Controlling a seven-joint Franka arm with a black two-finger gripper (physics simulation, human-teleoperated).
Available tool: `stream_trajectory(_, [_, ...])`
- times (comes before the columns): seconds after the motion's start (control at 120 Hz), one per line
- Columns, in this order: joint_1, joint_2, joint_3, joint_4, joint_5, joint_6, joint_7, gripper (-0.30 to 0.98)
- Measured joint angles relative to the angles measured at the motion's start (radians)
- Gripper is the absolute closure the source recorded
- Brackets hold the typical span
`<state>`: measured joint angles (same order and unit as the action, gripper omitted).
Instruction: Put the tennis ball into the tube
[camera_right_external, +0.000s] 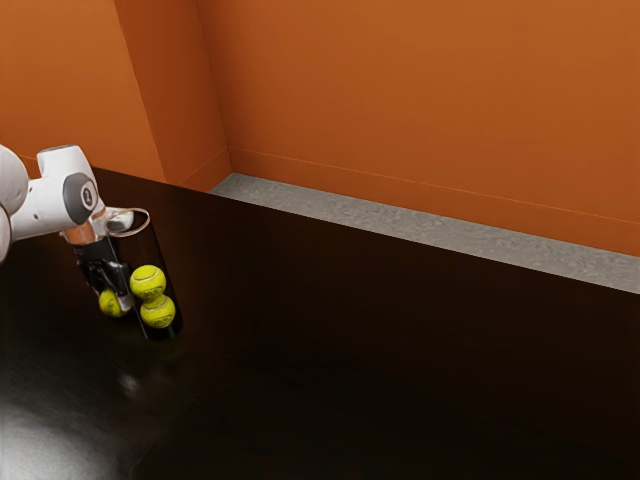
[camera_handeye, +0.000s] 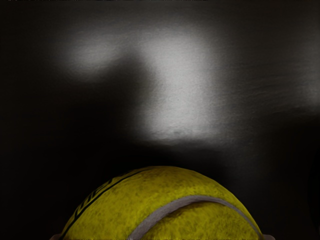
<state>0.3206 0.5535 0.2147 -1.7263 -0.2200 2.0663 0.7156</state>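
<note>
Right at my palm is the tennis ball (camera_handeye: 170, 200), centred between my fingertips, which sit against it from two sides; my gripper (camera_right_external: 114, 296) is closed on it, spread about as wide as the ball itself. Just beyond, towards the exterior view's right, the clear tube (camera_right_external: 148, 214) stands upright, its mouth well above the ball I hold, two more balls (camera_right_external: 157, 311) stacked inside. So, I judge, the way goes up past that rim first, then across and down; a sideways move now could topple it.

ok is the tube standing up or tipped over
Upright: the tube stands on the table, rim up, two balls stacked inside.
</note>
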Motion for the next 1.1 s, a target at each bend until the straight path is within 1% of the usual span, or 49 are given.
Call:
stream_trajectory(0.15, [0.000, -0.022, 0.005, 0.014, 0.009, 0.003, -0.002, 0.35])
stream_trajectory(0.3, [-0.003, -0.114, 0.011, 0.025, 0.026, 0.001, -0.009, 0.44])
stream_trajectory(0.458, [-0.016, -0.214, 0.010, 0.042, 0.084, -0.013, -0.027, 0.51])
stream_trajectory(0.625, [-0.040, -0.276, 0.001, 0.087, 0.155, -0.043, -0.058, 0.57])
stream_trajectory(0.8, [-0.068, -0.302, -0.004, 0.136, 0.208, -0.078, -0.095, 0.61])
stream_trajectory(1.033, [-0.077, -0.315, -0.059, 0.179, 0.262, -0.105, -0.142, 0.63])
stream_trajectory(1.1, [-0.076, -0.315, -0.088, 0.195, 0.280, -0.109, -0.156, 0.63])
